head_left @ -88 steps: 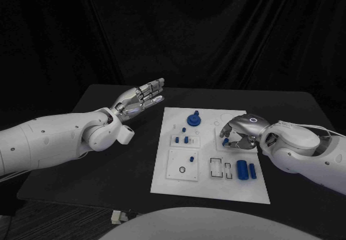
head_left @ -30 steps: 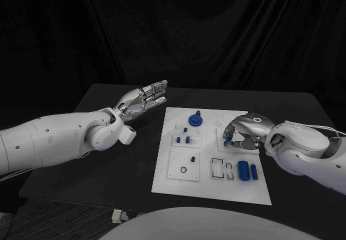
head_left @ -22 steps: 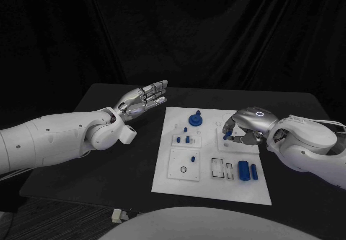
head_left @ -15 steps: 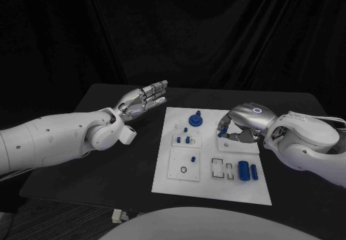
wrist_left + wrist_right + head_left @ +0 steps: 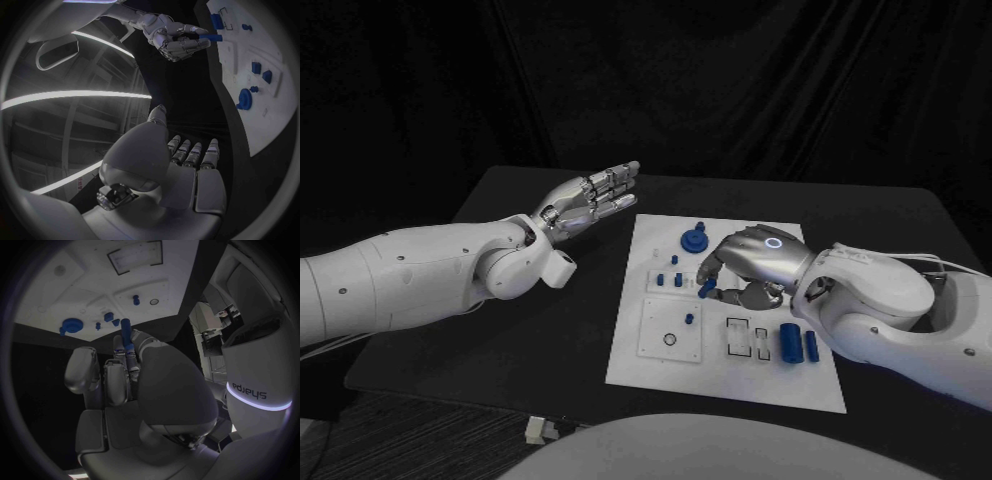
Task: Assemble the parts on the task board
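Two hands are before us at the black table (image 5: pixel 516 330). Our right hand (image 5: pixel 744 268) hangs over the middle of the white task board (image 5: pixel 718 385), its fingers curled around a slim blue peg (image 5: pixel 125 335) that is pinched between the thumb and a fingertip; in the head view the peg's end (image 5: pixel 708 290) pokes out at about eight o'clock from the hand, and whether it touches the board we cannot tell. Our left hand (image 5: pixel 586 200) is raised over the table at about ten o'clock from the board, well apart from it, palm facing sideways, fingers stretched out side by side and holding nothing.

On the board, a round blue knob (image 5: pixel 691 239) stands toward the far edge, at about eleven o'clock from the right hand. Several small blue pieces (image 5: pixel 669 279) sit in a raised white block at nine o'clock from that hand. One short blue pin (image 5: pixel 688 319) stands in the square plate nearer to us, beside a dark ring (image 5: pixel 669 339). Two blue cylinders (image 5: pixel 798 341) lie side by side at the board's right edge, at about five o'clock from the hand, just beside rectangular slots (image 5: pixel 736 334).
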You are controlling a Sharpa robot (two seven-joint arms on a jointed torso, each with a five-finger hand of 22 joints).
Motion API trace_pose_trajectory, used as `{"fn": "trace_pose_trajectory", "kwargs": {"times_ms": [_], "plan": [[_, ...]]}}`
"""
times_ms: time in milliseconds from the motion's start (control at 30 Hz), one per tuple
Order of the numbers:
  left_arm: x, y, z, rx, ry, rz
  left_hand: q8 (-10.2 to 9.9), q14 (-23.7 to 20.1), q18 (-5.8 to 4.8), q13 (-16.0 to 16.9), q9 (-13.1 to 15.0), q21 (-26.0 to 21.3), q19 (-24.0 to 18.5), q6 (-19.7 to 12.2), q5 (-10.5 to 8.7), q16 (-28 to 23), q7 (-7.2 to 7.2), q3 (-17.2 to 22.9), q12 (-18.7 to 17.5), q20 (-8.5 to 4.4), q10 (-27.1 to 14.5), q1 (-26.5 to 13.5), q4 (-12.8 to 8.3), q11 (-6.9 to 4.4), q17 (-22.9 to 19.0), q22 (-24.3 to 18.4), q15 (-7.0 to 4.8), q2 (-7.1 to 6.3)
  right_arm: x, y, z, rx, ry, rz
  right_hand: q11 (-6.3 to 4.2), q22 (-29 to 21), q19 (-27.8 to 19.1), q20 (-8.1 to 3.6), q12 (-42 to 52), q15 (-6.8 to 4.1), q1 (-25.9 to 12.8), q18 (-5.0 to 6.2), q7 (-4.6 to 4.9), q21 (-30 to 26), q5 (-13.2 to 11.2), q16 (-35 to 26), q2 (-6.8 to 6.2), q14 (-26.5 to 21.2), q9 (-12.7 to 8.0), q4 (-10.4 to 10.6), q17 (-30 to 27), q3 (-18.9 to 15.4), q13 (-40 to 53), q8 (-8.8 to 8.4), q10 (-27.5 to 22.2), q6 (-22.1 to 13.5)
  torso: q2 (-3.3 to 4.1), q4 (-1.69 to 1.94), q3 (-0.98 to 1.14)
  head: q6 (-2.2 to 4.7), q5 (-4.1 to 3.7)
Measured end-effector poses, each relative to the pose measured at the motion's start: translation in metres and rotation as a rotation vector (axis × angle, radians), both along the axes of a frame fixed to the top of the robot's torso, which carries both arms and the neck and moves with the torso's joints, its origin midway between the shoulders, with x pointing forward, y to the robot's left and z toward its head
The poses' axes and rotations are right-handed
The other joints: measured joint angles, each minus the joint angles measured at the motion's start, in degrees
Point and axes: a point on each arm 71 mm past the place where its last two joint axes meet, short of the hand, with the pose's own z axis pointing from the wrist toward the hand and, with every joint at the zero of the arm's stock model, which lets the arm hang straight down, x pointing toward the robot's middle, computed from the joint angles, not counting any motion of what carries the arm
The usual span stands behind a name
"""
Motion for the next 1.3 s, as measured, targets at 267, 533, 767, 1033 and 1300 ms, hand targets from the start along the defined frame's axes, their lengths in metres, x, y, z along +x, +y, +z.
{"fn": "trace_pose_trajectory", "kwargs": {"times_ms": [267,533,767,1033,1300], "plan": [[0.0,0.0,0.0,0.0,-0.003,0.004,0.0,-0.1,-0.01,0.0,0.0,0.0,-0.3,0.0,-0.92,0.0,0.63,-0.9,0.0,-3.21,0.3,-0.3,0.4,-0.31,0.0,-1.0,-1.95,0.34,-0.014,0.033,-0.014,0.008,0.015,0.088,-0.12,0.0,-0.2,0.21,-0.6,0.28,0.0,0.0,0.2,0.0,-2.8,0.0,-0.01,0.1,0.1,0.1,0.0,2.9,-0.3,-0.4,0.3,0.2,0.0,0.06,-0.01,0.0,-0.06],[0.0,0.0,0.0,0.001,-0.005,0.007,0.0,-0.1,-0.01,0.0,0.0,0.0,-0.3,0.0,-1.33,0.0,0.63,-1.0,0.0,-3.21,0.1,-0.6,0.9,-0.5,0.0,-1.0,-1.94,0.63,-0.017,0.048,-0.026,-0.004,0.032,0.126,0.08,0.0,-0.2,0.21,-0.7,0.28,0.0,0.01,0.2,0.0,-2.8,0.0,-0.49,0.1,0.1,-0.1,0.0,3.5,-0.5,-0.4,0.5,0.2,0.01,0.05,-0.01,0.0,0.11],[0.0,-0.001,-0.001,0.0,-0.004,0.005,0.0,-0.1,-0.01,0.0,0.0,0.0,-0.3,0.0,-1.33,0.0,0.68,-1.0,0.0,-3.21,0.1,-0.6,0.9,-0.5,0.0,-1.0,-1.94,0.63,-0.02,0.058,-0.034,-0.022,0.042,0.154,0.08,0.0,-0.2,0.21,-0.7,0.28,0.0,0.0,0.2,0.0,-2.8,0.0,-0.49,0.1,0.2,-0.3,-0.1,3.8,-0.5,-0.62,0.5,0.2,0.05,0.04,-0.01,0.0,-0.05],[0.0,-0.001,-0.002,0.0,-0.002,0.004,0.0,-0.1,-0.02,0.0,0.0,0.0,-0.3,0.2,-0.76,0.0,0.83,-1.0,0.0,-2.78,-0.1,-0.6,0.9,-0.69,0.0,-0.9,-1.93,0.62,-0.022,0.062,-0.039,-0.049,0.05,0.172,0.09,0.0,-0.4,0.35,-1.0,0.28,0.0,0.0,0.2,0.0,-2.8,0.0,-0.49,0.1,0.2,-0.4,-0.3,4.2,-0.5,-0.62,0.5,0.2,0.05,-0.02,-0.01,0.0,0.15],[-0.001,-0.002,-0.002,-0.001,0.0,0.002,0.0,-0.1,-0.01,0.0,0.0,0.0,-0.1,0.2,-0.76,0.0,0.83,-0.9,0.0,-2.57,-0.1,-0.6,0.7,-0.69,0.0,-0.9,-1.93,0.62,-0.023,0.064,-0.042,-0.078,0.057,0.184,0.09,0.0,-0.4,0.41,-1.0,0.28,-0.3,0.01,0.2,-0.3,-3.0,0.0,-0.71,0.1,0.2,-0.3,-0.5,4.4,-0.5,-0.86,0.5,0.2,0.02,-0.01,0.01,0.0,0.04]]}}
